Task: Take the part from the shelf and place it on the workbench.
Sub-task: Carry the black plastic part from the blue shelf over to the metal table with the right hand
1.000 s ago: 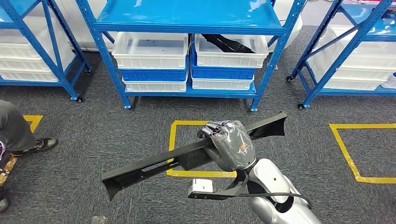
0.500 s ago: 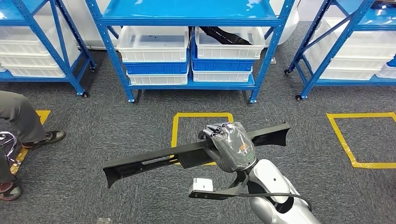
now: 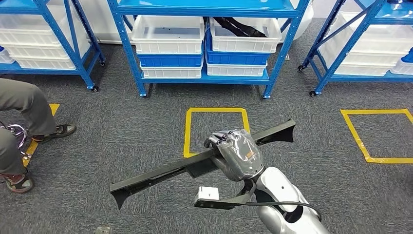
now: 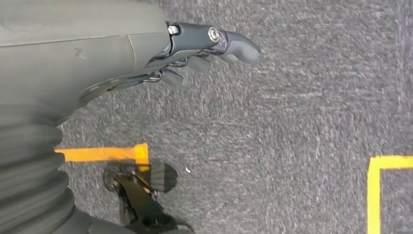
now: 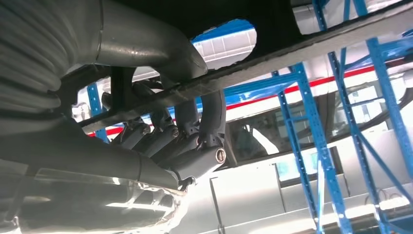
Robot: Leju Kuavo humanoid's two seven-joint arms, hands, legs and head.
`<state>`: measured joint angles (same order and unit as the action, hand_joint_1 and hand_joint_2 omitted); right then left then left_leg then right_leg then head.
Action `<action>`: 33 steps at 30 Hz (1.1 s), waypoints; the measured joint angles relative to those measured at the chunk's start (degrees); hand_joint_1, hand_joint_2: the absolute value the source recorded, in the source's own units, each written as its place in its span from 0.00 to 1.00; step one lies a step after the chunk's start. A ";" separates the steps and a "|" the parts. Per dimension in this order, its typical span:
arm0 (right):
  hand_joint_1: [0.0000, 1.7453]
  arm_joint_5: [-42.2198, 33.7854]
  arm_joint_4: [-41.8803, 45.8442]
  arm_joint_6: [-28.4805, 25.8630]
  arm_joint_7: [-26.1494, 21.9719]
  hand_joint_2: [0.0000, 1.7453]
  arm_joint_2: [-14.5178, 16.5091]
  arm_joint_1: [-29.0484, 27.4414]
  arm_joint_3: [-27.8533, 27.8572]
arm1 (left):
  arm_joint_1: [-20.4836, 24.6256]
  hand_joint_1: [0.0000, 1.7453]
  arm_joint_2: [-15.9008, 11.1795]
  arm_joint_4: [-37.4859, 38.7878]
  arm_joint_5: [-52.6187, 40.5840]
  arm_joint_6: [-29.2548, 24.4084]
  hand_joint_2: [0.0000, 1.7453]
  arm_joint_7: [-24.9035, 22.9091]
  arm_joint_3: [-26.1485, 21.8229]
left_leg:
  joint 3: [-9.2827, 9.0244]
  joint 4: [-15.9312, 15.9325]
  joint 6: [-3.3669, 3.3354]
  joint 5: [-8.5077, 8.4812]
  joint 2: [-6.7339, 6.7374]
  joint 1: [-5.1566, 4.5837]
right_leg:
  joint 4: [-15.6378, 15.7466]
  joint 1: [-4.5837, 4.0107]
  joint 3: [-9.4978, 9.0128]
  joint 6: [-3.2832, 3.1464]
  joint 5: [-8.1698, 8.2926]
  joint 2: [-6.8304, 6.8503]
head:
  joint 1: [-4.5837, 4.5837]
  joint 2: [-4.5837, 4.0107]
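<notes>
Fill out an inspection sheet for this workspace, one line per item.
Surface: grey carpet floor with yellow tape squares; workbench not seen.
Job's things: long black part, carried level above the floor.
Clutter: nothing seen.
Hands: right hand grips the part near its middle; left hand hangs over the carpet, holding nothing.
Cables: black cable along the right forearm.
Surroundings: blue shelf holding white and blue bins, one with another black part; a person's legs at the left.

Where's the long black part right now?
In the head view, the long black part is gripped by the right hand, held over the carpet just in front of a yellow taped square.
</notes>
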<state>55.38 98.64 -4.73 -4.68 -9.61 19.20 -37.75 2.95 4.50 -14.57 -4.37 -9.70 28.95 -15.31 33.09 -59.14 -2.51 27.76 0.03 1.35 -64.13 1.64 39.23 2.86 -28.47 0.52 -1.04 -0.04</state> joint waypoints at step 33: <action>0.97 -0.38 -0.31 1.00 -0.03 1.00 0.00 -0.26 1.20 | -0.08 0.00 0.00 -0.33 -1.40 0.52 1.00 -0.30 -1.90 | 0.01 1.76 -0.26 -1.43 0.46 -0.08 | -8.00 -0.73 -0.19 -1.48 -6.17 -0.36 | 0.65 0.00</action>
<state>55.00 98.33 -3.73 -4.71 -9.61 18.95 -36.54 2.88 4.50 -14.91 -5.78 -9.18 28.66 -17.20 33.10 -57.38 -2.78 26.33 0.49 1.26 -72.13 0.91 39.04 1.39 -34.64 0.15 -0.39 -0.04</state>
